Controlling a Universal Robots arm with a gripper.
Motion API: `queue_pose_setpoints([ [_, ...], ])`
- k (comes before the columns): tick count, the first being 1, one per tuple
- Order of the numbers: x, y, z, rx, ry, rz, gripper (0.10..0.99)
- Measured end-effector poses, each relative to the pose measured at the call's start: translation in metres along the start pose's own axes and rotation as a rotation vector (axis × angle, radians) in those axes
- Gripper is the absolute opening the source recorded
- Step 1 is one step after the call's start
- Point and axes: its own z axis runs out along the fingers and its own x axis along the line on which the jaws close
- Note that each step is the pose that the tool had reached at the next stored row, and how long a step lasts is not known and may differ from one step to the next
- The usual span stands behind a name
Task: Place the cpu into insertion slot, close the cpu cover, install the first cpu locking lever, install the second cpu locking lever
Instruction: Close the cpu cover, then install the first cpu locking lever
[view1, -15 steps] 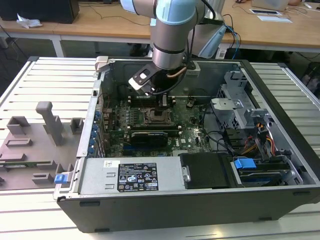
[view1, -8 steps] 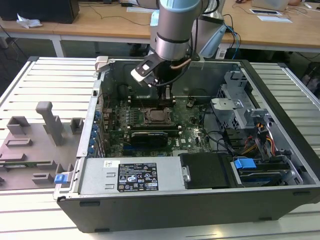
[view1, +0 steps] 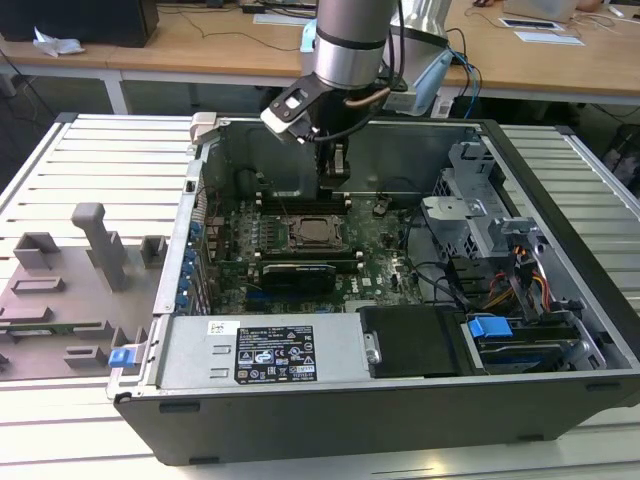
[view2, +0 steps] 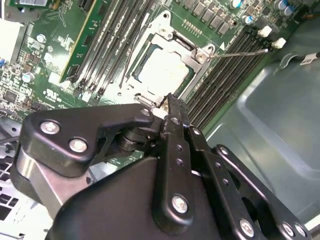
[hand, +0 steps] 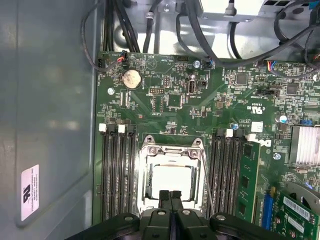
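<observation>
Tool (hand: 170, 194) clenched on nothing, I see, just above the insertion slot (hand: 148, 185); cpu (hand: 172, 177) sits inside it beneath the cpu cover (hand: 172, 150) (a thin lever (view2: 240, 52) angles outward beside it).

Black claw (hand: 170, 195), silver screws (view2: 179, 203); silver-grey arm (view1: 350, 35), seemingly cabled.
</observation>
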Motion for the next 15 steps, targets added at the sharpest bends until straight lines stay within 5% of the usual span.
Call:
queue_pose_setpoints([
  [11,0.0000,0.0000,-0.0003,0.000,-0.0003,-0.002,0.106],
  [15,0.0000,0.0000,-0.0003,0.001,-0.0057,-0.100,0.106],
])
